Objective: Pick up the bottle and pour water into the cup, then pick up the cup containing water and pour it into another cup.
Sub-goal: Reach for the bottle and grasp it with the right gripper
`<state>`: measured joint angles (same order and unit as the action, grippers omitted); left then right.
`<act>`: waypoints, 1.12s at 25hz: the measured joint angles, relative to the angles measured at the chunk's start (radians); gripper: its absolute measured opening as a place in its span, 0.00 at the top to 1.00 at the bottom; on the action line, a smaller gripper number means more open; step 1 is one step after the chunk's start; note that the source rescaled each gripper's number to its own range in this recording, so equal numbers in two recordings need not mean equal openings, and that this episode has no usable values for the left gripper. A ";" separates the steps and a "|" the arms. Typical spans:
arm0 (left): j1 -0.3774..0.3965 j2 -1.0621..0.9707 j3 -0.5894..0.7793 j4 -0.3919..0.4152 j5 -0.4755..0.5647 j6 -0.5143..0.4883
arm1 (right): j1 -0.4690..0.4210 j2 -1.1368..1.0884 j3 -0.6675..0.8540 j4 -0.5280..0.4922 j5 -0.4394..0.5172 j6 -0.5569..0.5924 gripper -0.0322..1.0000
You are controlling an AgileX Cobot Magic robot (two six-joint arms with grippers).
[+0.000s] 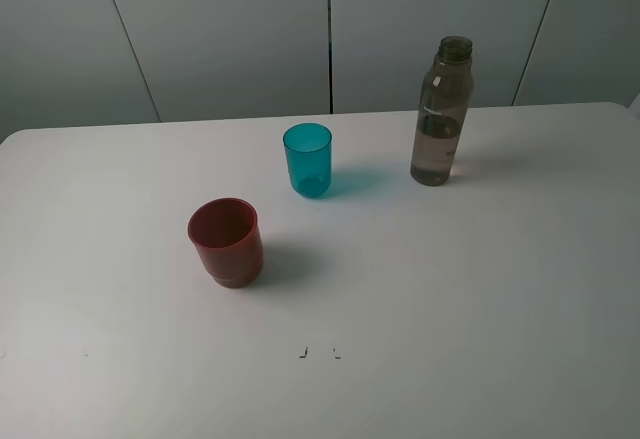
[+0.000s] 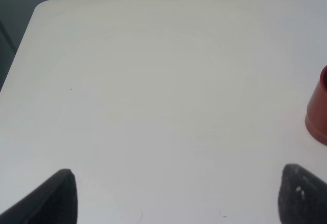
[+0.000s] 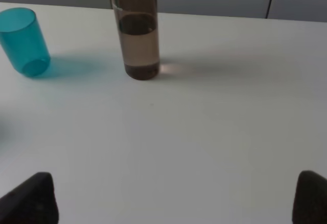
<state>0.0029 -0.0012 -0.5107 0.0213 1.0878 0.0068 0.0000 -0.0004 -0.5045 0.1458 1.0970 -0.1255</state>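
Observation:
The smoky grey-brown bottle [image 1: 441,112] stands upright at the back right of the white table [image 1: 480,289], uncapped, with water in its lower part. The teal cup [image 1: 308,159] stands upright to its left. Nearer and further left stands the dark red cup [image 1: 226,241]. Neither arm shows in the exterior view. In the right wrist view the bottle [image 3: 137,30] and teal cup [image 3: 23,41] stand well ahead of my right gripper [image 3: 173,198], whose fingers are wide apart and hold nothing. My left gripper [image 2: 179,196] is open too, with only an edge of the red cup [image 2: 319,114] off to one side.
Grey wall panels [image 1: 230,29] rise behind the table's far edge. Two small dark marks [image 1: 318,352] lie on the tabletop toward the front. The table's rounded far left corner [image 2: 43,7] shows in the left wrist view.

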 joint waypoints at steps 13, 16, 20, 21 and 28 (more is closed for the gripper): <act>0.000 0.000 0.000 0.000 0.000 -0.007 | 0.000 0.220 -0.093 -0.005 -0.026 -0.019 0.00; 0.000 0.000 0.000 0.000 0.000 -0.007 | 0.000 0.332 -0.097 -0.003 -0.113 -0.025 0.00; 0.000 0.000 0.000 0.000 0.000 -0.007 | 0.000 0.464 -0.097 0.032 -0.278 -0.035 0.00; 0.000 0.000 0.000 0.000 0.000 -0.007 | 0.000 0.499 -0.097 0.055 -0.326 -0.045 0.00; 0.000 0.000 0.000 0.000 0.000 -0.007 | 0.041 0.732 -0.083 0.101 -0.522 -0.125 0.00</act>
<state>0.0029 -0.0012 -0.5107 0.0213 1.0878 0.0000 0.0410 0.7314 -0.5870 0.2468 0.5749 -0.2509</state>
